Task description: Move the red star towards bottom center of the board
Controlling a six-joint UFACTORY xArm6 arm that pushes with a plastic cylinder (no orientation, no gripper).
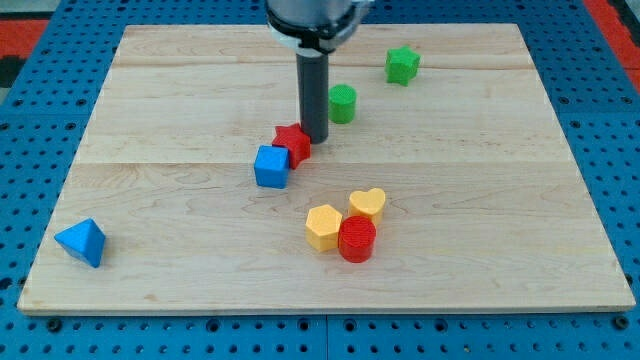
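Left to right on the table [150, 90]: blue triangular block [81, 242] far out at 8 o'clock near the corner, not in play. Blue cube [271, 167] touches the red star [292, 143] on its 7 o'clock side. My tip [316, 138] sits at the star's 3 o'clock edge, touching or just off it; can't tell which.

Step in hand, as I judge it: get the star heading to 6 o'clock, toward bottom centre. From where the tip stands now a push would send it to 9 o'clock, wrong way. Better to come round to the star's 12 o'clock side and push straight down. The cube will likely ride along or deflect the star; a slight bias toward 5 o'clock should shed it.

Further right: green cylinder [342, 104] at the tip's 1 o'clock, clear. Yellow hexagon [322, 226], red cylinder [357, 239] and yellow heart [367, 203] clustered, touching, at 5 o'clock from the star, near the target zone. Risk of ploughing into them, so stop short. Green star [402, 65] far at 1 o'clock.

Pose: rod vertical, coming down from the 12 o'clock edge. No jaws on this rig, so nothing gripped; just the rod end.
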